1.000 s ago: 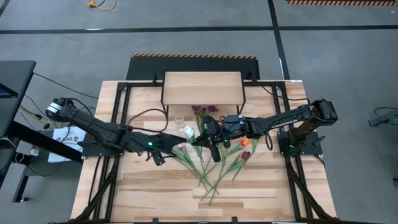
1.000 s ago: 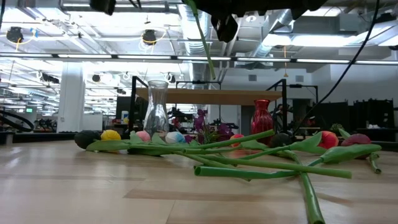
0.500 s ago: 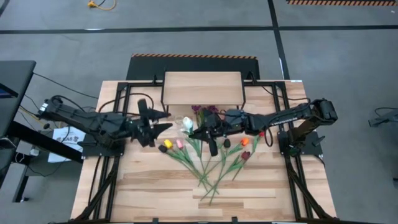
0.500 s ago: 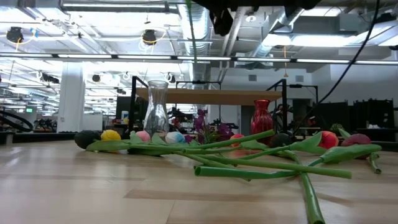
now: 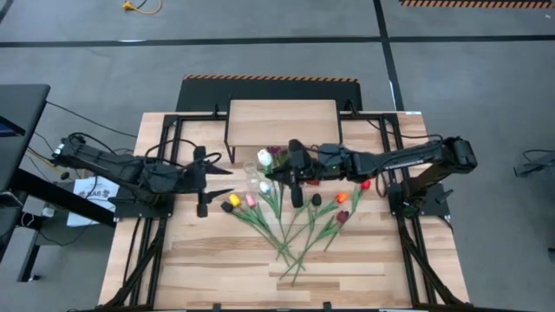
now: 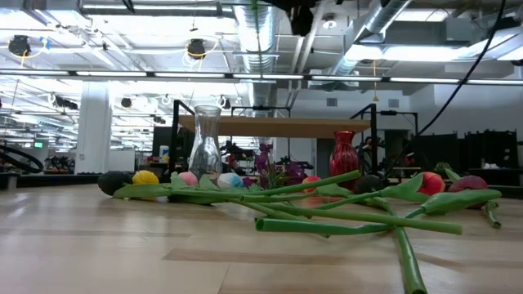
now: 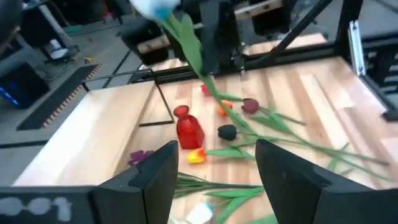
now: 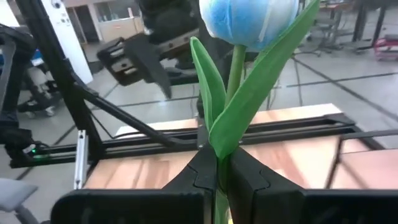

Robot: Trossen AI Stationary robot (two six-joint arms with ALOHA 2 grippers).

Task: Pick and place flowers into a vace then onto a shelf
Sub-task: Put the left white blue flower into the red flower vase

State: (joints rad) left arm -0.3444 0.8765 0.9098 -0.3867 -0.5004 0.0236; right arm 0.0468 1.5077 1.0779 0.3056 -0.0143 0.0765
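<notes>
Overhead and table-level views of a light wood slatted table (image 5: 217, 260) framed by black metal rails, standing on a grey concrete floor (image 5: 260, 52) crossed by dark lines.

Left: the left hand (image 5: 205, 182) hangs over the table's left half, its two fingers (image 7: 152, 174) spread apart and holding nothing. A sheet of paper (image 5: 91, 189) lies off the table's left edge.

Centre: the shelf (image 5: 282, 123), a pale plank on thin black legs, stands at the far edge of the table. Just in front of it stands a clear glass vase (image 6: 205, 147), upright and with nothing in it that can be seen. A purple sprig (image 6: 265, 157) lies beside it. The right hand (image 5: 297, 178) is raised above the table near the vase, its fingers closed on the green stem of a pale blue tulip (image 8: 249, 22), whose head points up. Below it the remaining flowers (image 5: 290, 221) lie flat on the table, stems fanned and crossing, with yellow (image 5: 232, 201) and pink (image 5: 250, 200) heads at the left of the fan.

Right: orange (image 5: 342, 198) and dark red (image 5: 342, 217) heads lie at the right side of the fan. A red vase (image 6: 344, 153) stands upright near them.

Background, table-level view: a large hall with exposed ceiling ducts (image 6: 261, 33) and strip lights.
</notes>
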